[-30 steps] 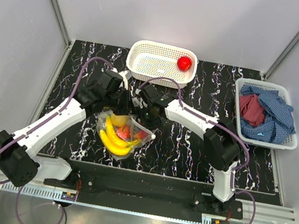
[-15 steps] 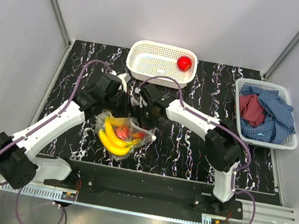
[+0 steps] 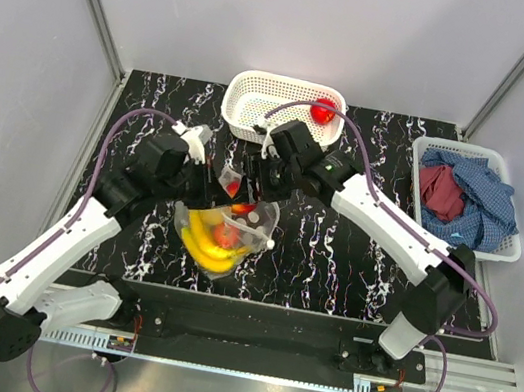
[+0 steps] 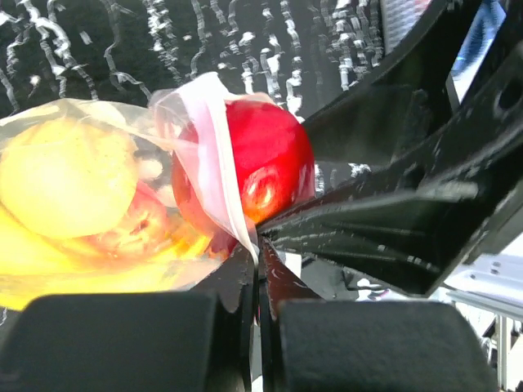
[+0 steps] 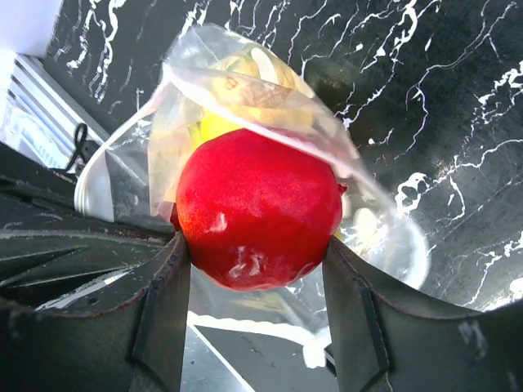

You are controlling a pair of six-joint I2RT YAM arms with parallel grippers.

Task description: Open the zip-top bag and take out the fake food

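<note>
Lifting red fruit (image 5: 257, 204) from zip-top bag (image 5: 245, 82) in half-open right hand (image 5: 253, 242), pinching rim in closed left hand (image 4: 258, 255); next likely needing clean withdrawal.

The right fingers (image 5: 155, 327) have closed on a red fruit (image 5: 257, 216).

The red fruit (image 5: 257, 208) hides most of the zip-top bag's (image 5: 245, 82) contents (yellow, blurred).

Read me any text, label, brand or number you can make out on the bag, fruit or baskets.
None can be read in any view.
zip-top bag: one faint mark on the plastic, too blurred to tell if it is print.
red fruit, white basket, cloth basket: no label or number shows.
</note>
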